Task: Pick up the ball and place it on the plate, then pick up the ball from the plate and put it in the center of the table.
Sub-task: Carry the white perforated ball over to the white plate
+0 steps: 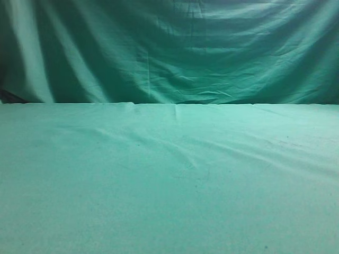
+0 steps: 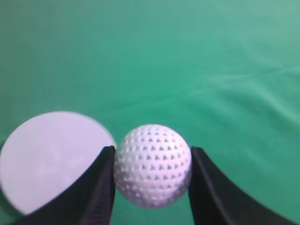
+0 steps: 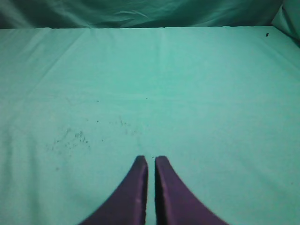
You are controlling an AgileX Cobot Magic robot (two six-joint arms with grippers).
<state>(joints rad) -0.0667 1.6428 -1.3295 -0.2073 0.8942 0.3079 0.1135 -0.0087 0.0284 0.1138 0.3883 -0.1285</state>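
In the left wrist view the white dimpled ball [image 2: 152, 165] sits between the two black fingers of my left gripper [image 2: 151, 151], which is shut on it and holds it above the green table [image 2: 187, 70]. The round white plate [image 2: 44, 159] lies on the cloth below and to the left of the ball, partly hidden by the left finger. In the right wrist view my right gripper [image 3: 151, 160] is shut and empty over bare cloth [image 3: 150, 84]. The exterior view shows only the table [image 1: 169, 185]; ball, plate and both grippers are out of that view.
A darker green draped curtain [image 1: 169, 47] hangs behind the table's far edge. A patch of small dark specks [image 3: 70, 138] marks the cloth left of the right gripper.
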